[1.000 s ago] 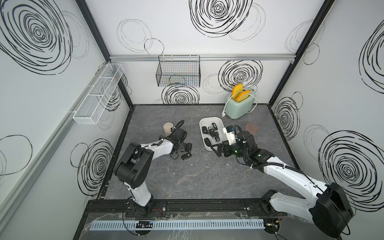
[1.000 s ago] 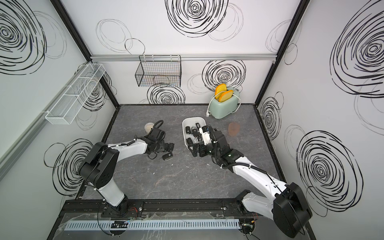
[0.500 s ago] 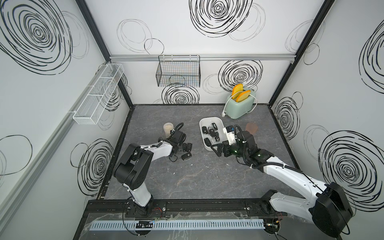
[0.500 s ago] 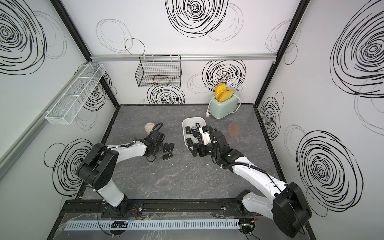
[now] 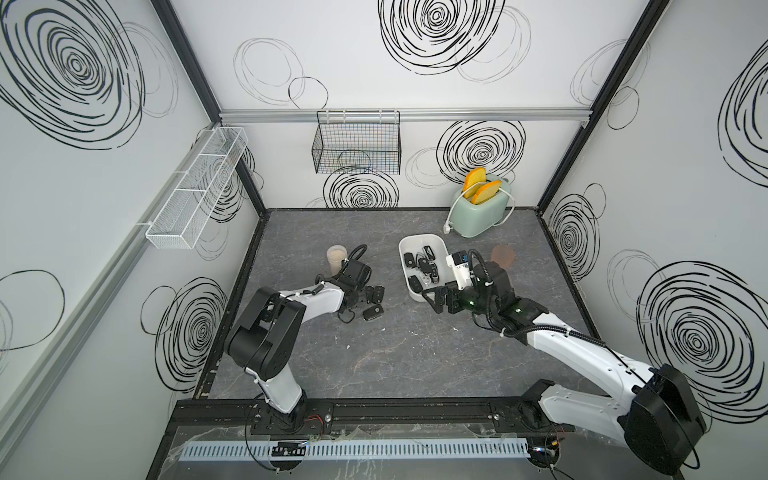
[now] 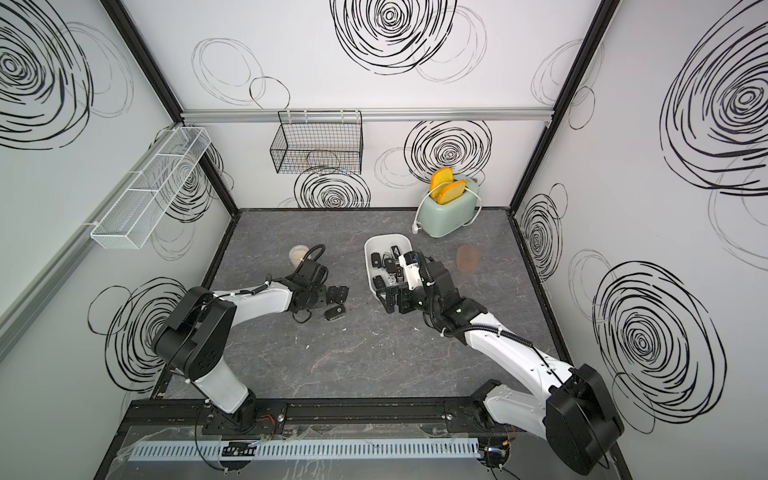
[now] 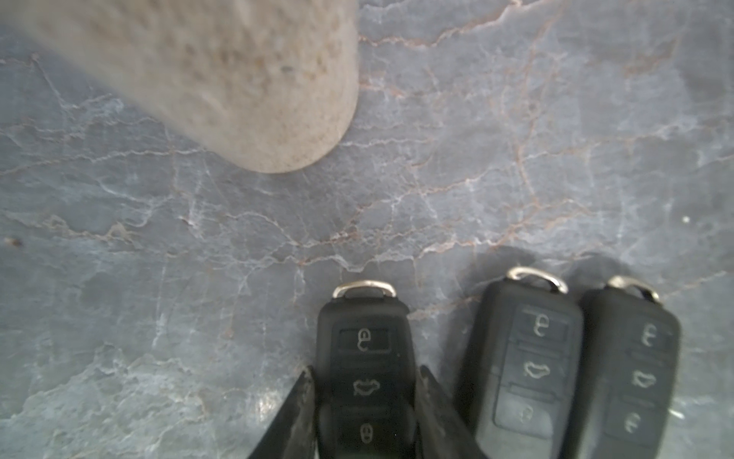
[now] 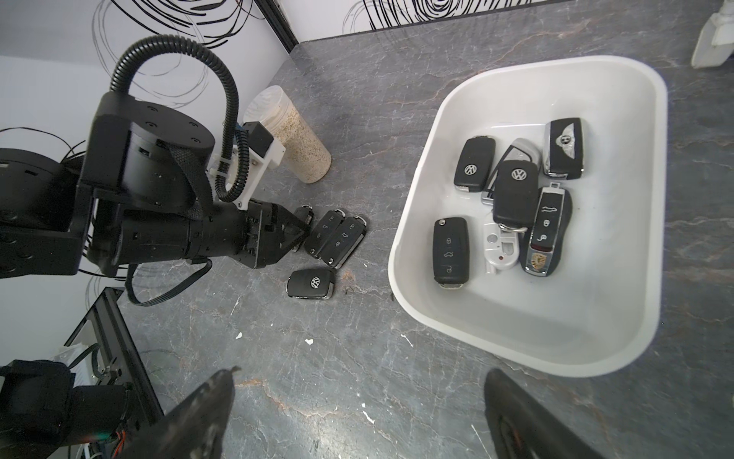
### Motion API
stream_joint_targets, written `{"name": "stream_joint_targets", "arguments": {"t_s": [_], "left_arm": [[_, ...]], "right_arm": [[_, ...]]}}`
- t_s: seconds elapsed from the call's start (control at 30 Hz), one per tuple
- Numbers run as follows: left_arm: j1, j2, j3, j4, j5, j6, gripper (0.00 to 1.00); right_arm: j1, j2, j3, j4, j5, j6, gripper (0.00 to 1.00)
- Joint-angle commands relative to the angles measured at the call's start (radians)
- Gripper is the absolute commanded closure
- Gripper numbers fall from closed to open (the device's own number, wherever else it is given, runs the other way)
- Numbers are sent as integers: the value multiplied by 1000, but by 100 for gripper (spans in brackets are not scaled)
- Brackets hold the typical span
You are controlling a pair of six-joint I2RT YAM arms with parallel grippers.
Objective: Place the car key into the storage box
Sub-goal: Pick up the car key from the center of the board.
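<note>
Storage box [image 5: 420, 237] sits on the grey table [image 5: 374, 365] just beyond the right gripper [image 8: 361, 371], whose jaws stand wide and empty; other keys [image 8: 516, 190] inside show VW, Bentley and Porsche badges. Well apart across bare table, the left gripper [image 7: 365, 371] grips the sides of a black car key [image 7: 365, 341] lying flat near a jar [image 8: 294, 139]. Two more keys [image 7: 524, 357] lie just beside it, and a VW-badged key [image 8: 311, 283] lies nearer the front

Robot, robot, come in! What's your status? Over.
Left fingers shut on car key, key on table. Right fingers open, empty, by storage box. Two more keys crowd the gripped one.
</note>
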Motion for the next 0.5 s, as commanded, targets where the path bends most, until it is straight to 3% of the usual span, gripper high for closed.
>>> {"name": "stream_joint_targets", "arguments": {"t_s": [0.0,0.47], "left_arm": [[-8,-57,10,-10,25,-3,70],[-151,-149,145,-28,98,-56,70]], "right_arm": [[3,-7,-14,8,7,12,1],[-43,-33,-67,-3,39,22,1]]}}
